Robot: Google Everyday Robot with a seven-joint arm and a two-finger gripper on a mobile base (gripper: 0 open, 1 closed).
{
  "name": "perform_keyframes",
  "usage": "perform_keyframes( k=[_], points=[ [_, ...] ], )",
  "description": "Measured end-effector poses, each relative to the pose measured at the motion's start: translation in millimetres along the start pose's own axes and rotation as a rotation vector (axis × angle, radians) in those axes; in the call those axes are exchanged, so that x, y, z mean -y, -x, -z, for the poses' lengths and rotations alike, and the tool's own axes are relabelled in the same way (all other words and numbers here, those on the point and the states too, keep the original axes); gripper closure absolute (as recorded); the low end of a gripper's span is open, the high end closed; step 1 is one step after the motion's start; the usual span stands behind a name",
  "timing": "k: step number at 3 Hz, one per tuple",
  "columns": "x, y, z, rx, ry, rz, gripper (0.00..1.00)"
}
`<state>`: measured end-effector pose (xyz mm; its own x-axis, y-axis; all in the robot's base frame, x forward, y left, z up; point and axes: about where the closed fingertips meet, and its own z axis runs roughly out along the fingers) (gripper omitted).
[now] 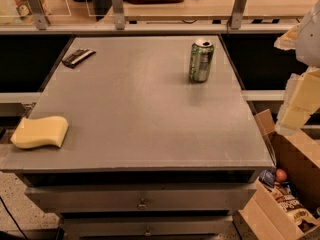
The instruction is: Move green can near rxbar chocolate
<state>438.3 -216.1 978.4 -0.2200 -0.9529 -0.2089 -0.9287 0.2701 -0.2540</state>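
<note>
The green can point(201, 60) stands upright on the grey table top point(145, 114), at the back right, with a silver top and pale markings. The rxbar chocolate point(77, 57) is a flat dark bar with silvery edges, lying at the table's back left corner. My arm and gripper point(295, 109) hang as a pale shape at the right edge of the view, beyond the table's right side, well apart from the can and holding nothing that I can see.
A yellow sponge point(40, 132) lies at the table's front left edge. An open cardboard box point(287, 194) with snack packs stands on the floor at the right. Drawers point(142, 199) sit under the table top. A railing and a counter run behind.
</note>
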Motion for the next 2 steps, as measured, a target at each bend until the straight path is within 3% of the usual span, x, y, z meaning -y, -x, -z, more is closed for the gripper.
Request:
perform_keyframes(
  k=[2],
  points=[
    [8.3,11.5,-2.0,0.019,-0.013,0.031,0.00]
  ],
)
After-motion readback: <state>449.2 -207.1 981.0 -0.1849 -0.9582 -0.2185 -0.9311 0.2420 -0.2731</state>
